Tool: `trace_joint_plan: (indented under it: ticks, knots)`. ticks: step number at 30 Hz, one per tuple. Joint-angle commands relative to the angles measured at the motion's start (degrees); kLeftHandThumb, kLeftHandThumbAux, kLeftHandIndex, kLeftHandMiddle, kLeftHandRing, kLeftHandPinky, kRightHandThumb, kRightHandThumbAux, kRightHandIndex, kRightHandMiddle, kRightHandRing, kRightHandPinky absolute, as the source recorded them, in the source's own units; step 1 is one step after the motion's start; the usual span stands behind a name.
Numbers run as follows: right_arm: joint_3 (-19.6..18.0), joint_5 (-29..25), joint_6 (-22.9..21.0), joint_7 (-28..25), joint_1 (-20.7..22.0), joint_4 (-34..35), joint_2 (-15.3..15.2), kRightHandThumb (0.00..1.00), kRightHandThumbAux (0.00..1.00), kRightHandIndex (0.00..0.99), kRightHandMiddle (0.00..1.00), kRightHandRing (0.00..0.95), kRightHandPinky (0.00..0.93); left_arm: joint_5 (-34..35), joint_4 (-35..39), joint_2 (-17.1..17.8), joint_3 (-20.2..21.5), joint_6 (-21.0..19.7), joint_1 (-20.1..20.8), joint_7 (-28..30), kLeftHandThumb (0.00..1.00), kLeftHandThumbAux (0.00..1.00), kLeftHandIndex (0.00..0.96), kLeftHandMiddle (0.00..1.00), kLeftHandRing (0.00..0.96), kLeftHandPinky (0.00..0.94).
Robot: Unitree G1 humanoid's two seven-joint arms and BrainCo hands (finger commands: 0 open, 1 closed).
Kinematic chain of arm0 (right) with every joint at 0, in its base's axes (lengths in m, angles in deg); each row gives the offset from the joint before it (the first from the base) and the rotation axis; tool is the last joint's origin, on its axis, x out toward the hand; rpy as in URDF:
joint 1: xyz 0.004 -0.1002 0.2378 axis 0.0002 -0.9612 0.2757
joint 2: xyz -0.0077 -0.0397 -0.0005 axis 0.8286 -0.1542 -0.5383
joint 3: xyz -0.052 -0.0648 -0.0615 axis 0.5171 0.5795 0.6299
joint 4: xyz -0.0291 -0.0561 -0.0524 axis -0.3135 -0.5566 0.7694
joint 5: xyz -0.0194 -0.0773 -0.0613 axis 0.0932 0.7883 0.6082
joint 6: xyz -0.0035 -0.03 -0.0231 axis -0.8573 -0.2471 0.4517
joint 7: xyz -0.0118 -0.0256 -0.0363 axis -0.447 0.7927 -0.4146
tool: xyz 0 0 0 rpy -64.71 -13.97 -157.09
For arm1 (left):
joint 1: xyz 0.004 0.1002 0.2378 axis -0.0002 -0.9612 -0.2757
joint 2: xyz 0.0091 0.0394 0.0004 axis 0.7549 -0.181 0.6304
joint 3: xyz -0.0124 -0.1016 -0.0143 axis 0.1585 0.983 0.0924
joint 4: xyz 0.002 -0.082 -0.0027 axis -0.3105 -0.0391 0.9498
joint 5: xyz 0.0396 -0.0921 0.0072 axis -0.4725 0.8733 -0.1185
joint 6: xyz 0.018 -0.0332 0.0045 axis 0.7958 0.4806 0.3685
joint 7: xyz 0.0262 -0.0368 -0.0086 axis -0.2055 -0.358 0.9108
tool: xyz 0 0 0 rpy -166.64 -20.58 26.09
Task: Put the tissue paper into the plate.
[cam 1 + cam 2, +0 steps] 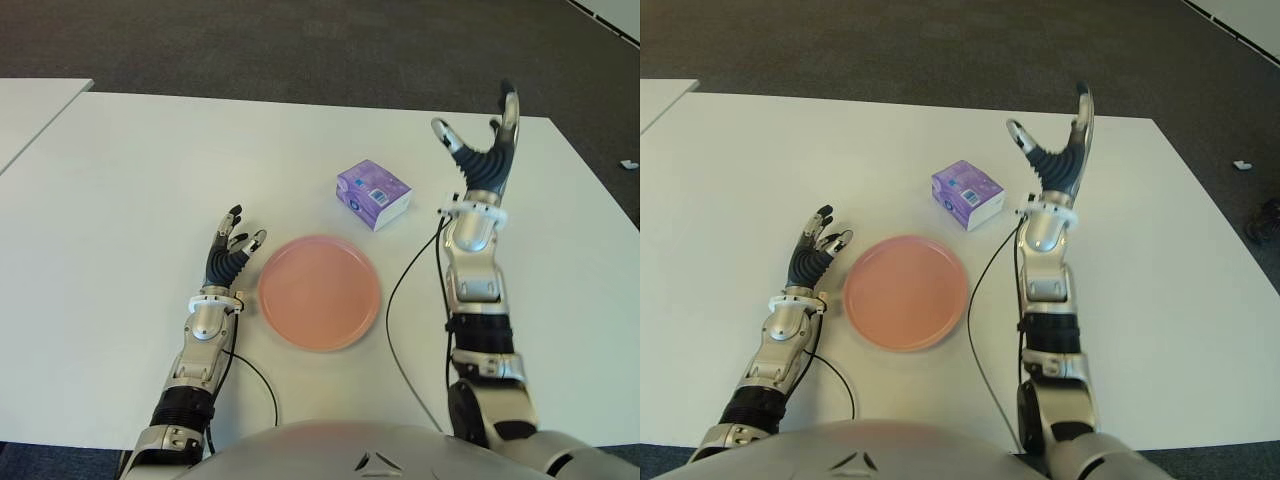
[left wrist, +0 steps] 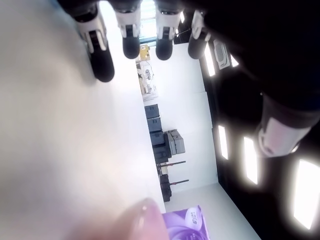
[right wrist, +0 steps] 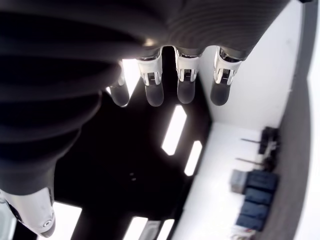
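Observation:
A small purple tissue pack [image 1: 373, 193] lies on the white table [image 1: 120, 200], just beyond the pink round plate [image 1: 319, 291], which holds nothing. My right hand [image 1: 484, 140] is raised above the table to the right of the pack, fingers spread and pointing up, holding nothing; its wrist view shows straight fingers [image 3: 155, 85] against the ceiling. My left hand [image 1: 232, 252] shows just left of the plate, fingers relaxed and open. The pack [image 2: 187, 225] and the plate's rim [image 2: 145, 220] also appear in the left wrist view.
A black cable [image 1: 400, 290] runs over the table from my right forearm, past the plate's right side. A second white table [image 1: 30, 110] stands at the far left. Dark carpet [image 1: 300, 45] lies beyond the table's far edge.

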Motion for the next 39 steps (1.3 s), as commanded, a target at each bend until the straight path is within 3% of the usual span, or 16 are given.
trace_joint_plan:
  ticks: [1,7,11,15,22,29,39]
  knots:
    - [2.3,0.6,0.0,-4.6,6.8,-2.3,-2.5,0.155,0.614,0.0,0.0,0.0,0.0,-0.5,-1.1,-0.7,-1.0,-1.9,-0.8,0.1,0.0,0.521,0.0,0.0,0.0,0.0]
    - [5.8,2.9,-1.7,-7.2,13.6,-7.4,-3.4,0.157,0.573,0.0,0.003,0.0,0.0,-0.4,-1.0,-0.7,-0.8,-2.2,-0.8,0.1,0.0,0.518,0.0,0.0,0.0,0.0]
    - [7.1,4.1,-1.4,-7.3,14.0,-9.2,-3.6,0.16,0.544,0.0,0.0,0.0,0.0,-0.5,-0.9,-0.7,-0.9,-2.2,-1.1,0.0,0.0,0.514,0.0,0.0,0.0,0.0]
    - [12.3,7.2,-1.6,-7.5,14.6,-13.4,-1.4,0.169,0.488,0.0,0.0,0.0,0.0,-0.5,-0.9,-0.7,-0.9,-2.3,-1.1,0.1,0.0,0.513,0.0,0.0,0.0,0.0]
    - [17.0,7.6,6.9,-11.1,20.6,-27.5,-2.6,0.187,0.451,0.0,0.0,0.0,0.0,-0.5,-0.7,-0.7,-0.9,-2.4,-1.5,0.0,0.0,0.513,0.0,0.0,0.0,0.0]
    - [23.5,12.7,14.0,-7.5,29.4,-50.6,-0.1,0.16,0.434,0.0,0.0,0.0,0.025,-0.7,-0.8,-0.7,-0.9,-2.4,-1.7,-0.2,0.0,0.515,0.0,0.0,0.0,0.0]
    - [29.4,16.4,19.0,-3.7,30.4,-65.5,1.8,0.187,0.479,0.0,0.0,0.0,0.005,-0.7,-1.3,-1.1,-0.9,-2.5,-1.8,-0.3,0.0,0.524,0.0,0.0,0.0,0.0]
